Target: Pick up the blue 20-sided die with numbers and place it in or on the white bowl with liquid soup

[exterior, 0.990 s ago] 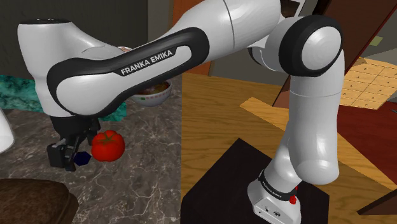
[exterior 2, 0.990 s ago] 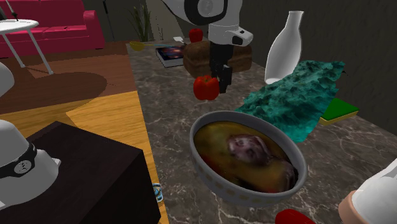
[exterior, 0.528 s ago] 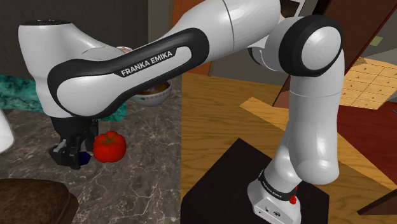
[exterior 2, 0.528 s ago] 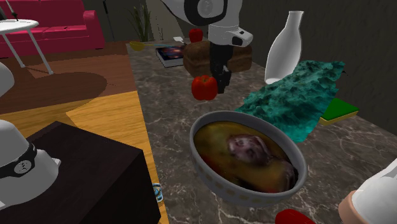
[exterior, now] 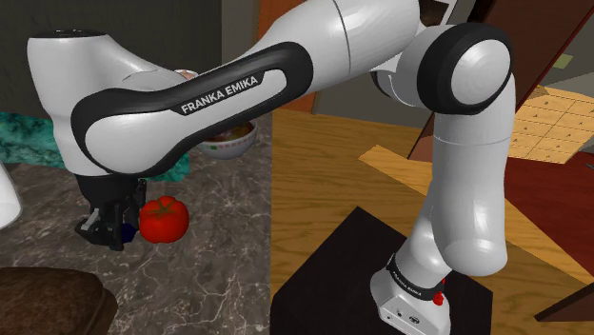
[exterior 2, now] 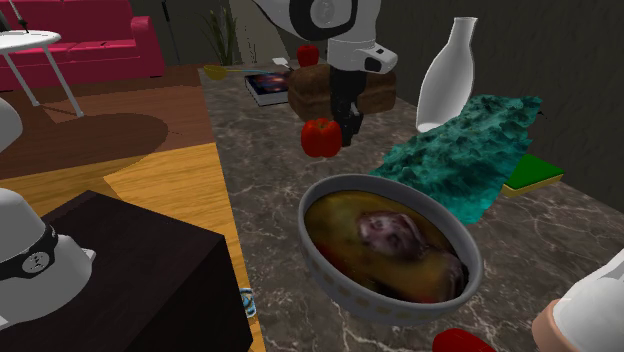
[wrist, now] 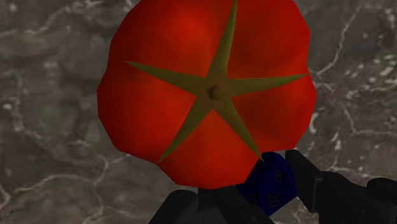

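I read grasping as done: gripper (exterior: 114,233) clamps the blue die (wrist: 268,182) beside the tomato (wrist: 207,89), shoulder frame's lower left; next, lift clear toward the bowl (exterior 2: 326,274).

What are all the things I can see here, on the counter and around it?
tomato: one, red, on the counter, beside the gripper
blue die: one, dark blue, against the tomato
bowl: one, whitish, holding brownish soup, on the counter
cloth: one, teal, crumpled, beside the bowl
bottle: one, white, at the cloth's far end
book: one, dark cover, at the counter's far end
brown lump: one, beside the book
sofa: one, red, beyond the counter
counter: one, grey marble
stand: one, black box, on the floor
arm: one, white with dark joints
gripper: one, black, clasping the die
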Robot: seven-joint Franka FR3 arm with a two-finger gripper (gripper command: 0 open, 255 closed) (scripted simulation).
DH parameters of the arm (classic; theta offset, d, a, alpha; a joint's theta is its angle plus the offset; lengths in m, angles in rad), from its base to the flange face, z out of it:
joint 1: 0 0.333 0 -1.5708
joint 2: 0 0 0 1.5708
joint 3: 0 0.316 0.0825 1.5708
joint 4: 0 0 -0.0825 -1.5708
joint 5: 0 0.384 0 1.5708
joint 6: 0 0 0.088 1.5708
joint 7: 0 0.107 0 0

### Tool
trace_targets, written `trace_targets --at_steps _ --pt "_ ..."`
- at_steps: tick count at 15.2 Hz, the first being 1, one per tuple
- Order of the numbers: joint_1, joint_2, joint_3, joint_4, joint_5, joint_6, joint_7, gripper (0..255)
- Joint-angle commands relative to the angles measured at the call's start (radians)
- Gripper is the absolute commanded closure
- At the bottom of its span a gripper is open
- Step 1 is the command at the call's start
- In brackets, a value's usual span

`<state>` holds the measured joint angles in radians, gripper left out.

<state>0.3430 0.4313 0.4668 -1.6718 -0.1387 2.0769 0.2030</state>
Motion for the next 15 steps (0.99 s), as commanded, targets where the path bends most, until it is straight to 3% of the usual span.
trace_targets --at_steps 1,15 --pt "0.0 0.0 0.0 0.0 0.0 0.0 0.0 255" --pt "-0.003 -0.053 0.015 0.118 0.028 -0.165 -0.011 255"
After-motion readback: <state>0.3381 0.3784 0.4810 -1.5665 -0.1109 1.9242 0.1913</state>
